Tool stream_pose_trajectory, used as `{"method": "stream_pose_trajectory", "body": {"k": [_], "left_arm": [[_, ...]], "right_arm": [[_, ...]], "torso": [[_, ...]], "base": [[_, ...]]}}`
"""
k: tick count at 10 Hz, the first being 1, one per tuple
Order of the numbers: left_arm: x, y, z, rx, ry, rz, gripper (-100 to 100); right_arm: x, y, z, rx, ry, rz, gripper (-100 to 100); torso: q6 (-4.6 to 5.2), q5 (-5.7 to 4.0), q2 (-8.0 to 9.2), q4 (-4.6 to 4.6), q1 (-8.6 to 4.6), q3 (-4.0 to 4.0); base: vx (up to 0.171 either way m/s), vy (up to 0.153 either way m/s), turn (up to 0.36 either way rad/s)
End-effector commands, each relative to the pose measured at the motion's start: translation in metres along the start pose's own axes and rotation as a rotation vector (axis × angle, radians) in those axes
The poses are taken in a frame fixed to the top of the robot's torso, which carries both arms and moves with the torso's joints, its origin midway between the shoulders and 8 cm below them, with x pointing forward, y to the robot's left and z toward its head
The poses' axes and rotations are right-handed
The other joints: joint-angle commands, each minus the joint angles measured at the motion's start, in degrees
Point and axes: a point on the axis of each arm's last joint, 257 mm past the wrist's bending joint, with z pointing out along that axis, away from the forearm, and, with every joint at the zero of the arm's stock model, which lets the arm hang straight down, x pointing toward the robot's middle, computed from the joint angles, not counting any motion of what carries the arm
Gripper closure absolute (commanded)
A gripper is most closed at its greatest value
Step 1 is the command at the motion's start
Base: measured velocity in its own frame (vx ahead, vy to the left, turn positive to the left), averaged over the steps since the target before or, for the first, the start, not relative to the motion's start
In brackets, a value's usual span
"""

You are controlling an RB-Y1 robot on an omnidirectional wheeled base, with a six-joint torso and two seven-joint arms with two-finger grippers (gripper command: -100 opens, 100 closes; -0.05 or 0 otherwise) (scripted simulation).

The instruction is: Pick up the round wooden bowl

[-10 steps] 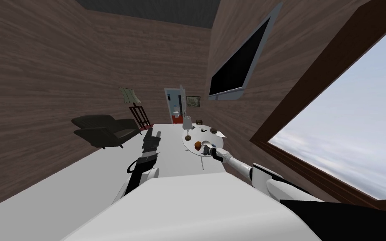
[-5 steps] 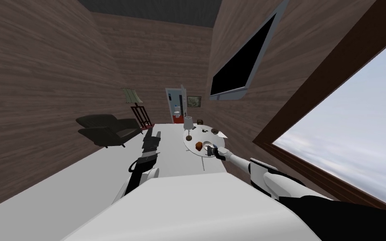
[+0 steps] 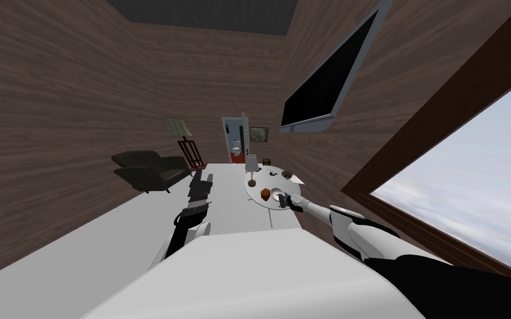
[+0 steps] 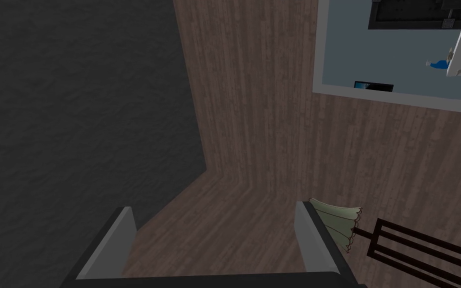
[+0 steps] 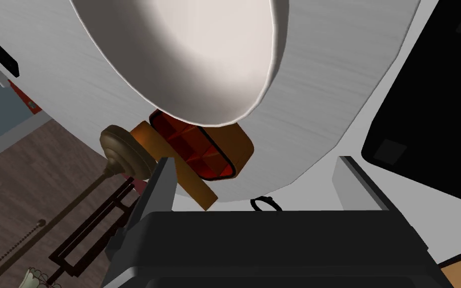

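Right pincer (image 5: 257, 161), spread, faces a smooth white bowl (image 5: 184, 50).

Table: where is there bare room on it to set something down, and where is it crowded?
Free: the broad band of table between the bowl and the rim, on the side away from the lamp. Crowded: the orange box sits close beside the bowl, the lamp next to it, and the open right gripper hovers by them.
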Motion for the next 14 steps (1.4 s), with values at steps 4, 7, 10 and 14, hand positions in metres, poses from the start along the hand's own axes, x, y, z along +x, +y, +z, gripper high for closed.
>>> {"method": "stream_pose_trajectory", "body": {"k": [4, 7, 10, 14], "left_arm": [[0.000, 0.000, 0.000, 0.000, 0.000, 0.000, 0], [0.000, 0.000, 0.000, 0.000, 0.000, 0.000, 0], [0.000, 0.000, 0.000, 0.000, 0.000, 0.000, 0], [0.000, 0.000, 0.000, 0.000, 0.000, 0.000, 0]], "right_arm": [[0.039, 0.007, -0.006, -0.041, 0.085, -0.080, -100], [0.058, 0.011, -0.012, -0.067, 0.128, -0.124, -100], [0.106, 0.031, -0.029, -0.144, 0.227, -0.217, -100], [0.125, 0.050, -0.037, -0.194, 0.261, -0.248, -100]], "torso": [[0.00, -0.01, 0.03, 0.00, 0.00, 0.01], [0.01, -0.01, 0.03, 0.00, -0.02, 0.01], [0.00, -0.01, -0.05, -0.02, 0.01, -0.03], [-0.01, -0.02, 0.00, -0.01, -0.02, -0.01]], "base": [[0.021, 0.012, 0.034], [0.019, 0.008, 0.041], [0.045, 0.014, 0.121], [0.032, 0.006, 0.054]]}}
